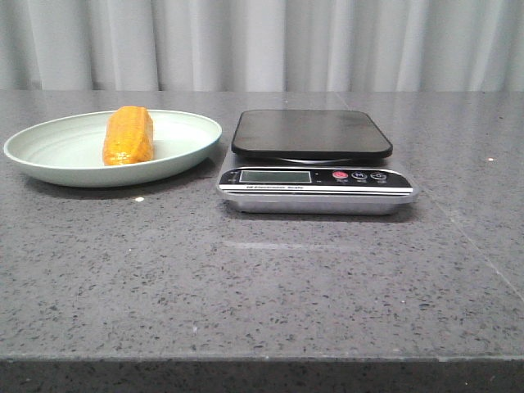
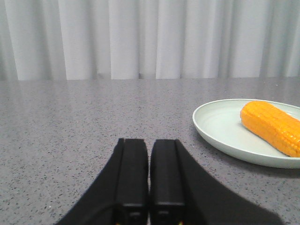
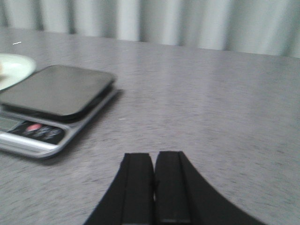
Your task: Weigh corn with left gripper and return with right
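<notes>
Left gripper (image 2: 149, 154): its black fingers (image 2: 132, 173) are pressing together with only a thin seam between them, holding nothing, and hanging low over the bare table (image 2: 70, 131).
Right gripper (image 3: 153, 168): its fingers (image 3: 138, 187) are likewise lying closed against each other and gripping nothing; this view is blurring somewhat, so finer detail is hard to make out.
Corn (image 1: 128, 135): it is lying on its side inside the plate (image 1: 49, 155), lengthwise away from the robot, well apart from both grippers.
Plate: pale green and shallow, it is sitting on the table's left part, just beside the scale (image 1: 315, 168).
Scale: its dark platform (image 1: 311, 133) is carrying nothing, and its display (image 1: 275, 176) is facing the robot.
Backdrop: a pale curtain (image 1: 262, 41) is hanging behind the table.
</notes>
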Tool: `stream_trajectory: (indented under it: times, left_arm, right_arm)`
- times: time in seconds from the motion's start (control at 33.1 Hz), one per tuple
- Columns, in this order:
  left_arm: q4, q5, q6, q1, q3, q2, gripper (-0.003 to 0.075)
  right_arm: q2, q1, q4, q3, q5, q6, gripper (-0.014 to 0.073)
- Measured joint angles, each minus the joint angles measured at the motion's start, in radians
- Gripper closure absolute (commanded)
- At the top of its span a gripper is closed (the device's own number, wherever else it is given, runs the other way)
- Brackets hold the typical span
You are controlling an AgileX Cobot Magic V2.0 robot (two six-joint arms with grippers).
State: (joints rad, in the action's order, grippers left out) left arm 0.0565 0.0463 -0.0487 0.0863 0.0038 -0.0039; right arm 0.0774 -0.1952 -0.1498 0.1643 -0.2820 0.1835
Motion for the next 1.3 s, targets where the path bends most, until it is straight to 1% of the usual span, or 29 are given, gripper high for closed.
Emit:
stream_trajectory:
  times: [0.06, 0.15, 0.24, 0.3, 0.45, 0.67, 0.85, 1.3]
  left_arm:
    - [0.0, 0.0, 0.0, 0.0, 0.0, 0.0, 0.0594]
    - [0.0, 0.0, 0.0, 0.0, 0.0, 0.0, 0.0594]
    - [0.0, -0.002, 0.0, 0.0, 0.0, 0.0, 0.0594]
    - [0.0, -0.002, 0.0, 0.0, 0.0, 0.0, 0.0594]
    - [0.0, -0.002, 0.0, 0.0, 0.0, 0.0, 0.0594]
    - [0.0, -0.002, 0.0, 0.0, 0.0, 0.0, 0.0594]
    - [0.0, -0.002, 0.0, 0.0, 0.0, 0.0, 0.0594]
    - [0.0, -0.002, 0.0, 0.0, 0.0, 0.0, 0.0594]
  right_arm:
    - [-0.01, 0.066, 0.03, -0.029, 0.037, -0.03, 0.0444]
    - [-0.036, 0.132, 0.086, -0.074, 0.103, -0.113, 0.0444]
    - [-0.073, 0.152, 0.128, -0.116, 0.159, -0.174, 0.0444]
    - [-0.084, 0.154, 0.139, -0.143, 0.18, -0.192, 0.0444]
    - [-0.087, 0.154, 0.158, -0.189, 0.222, -0.207, 0.0444]
    - [-0.088, 0.163, 0.19, -0.192, 0.269, -0.211, 0.0444]
    - [-0.088, 0.201, 0.199, -0.192, 0.271, -0.211, 0.0444]
    - [-0.088, 0.206, 0.202, -0.192, 0.271, -0.211, 0.0444]
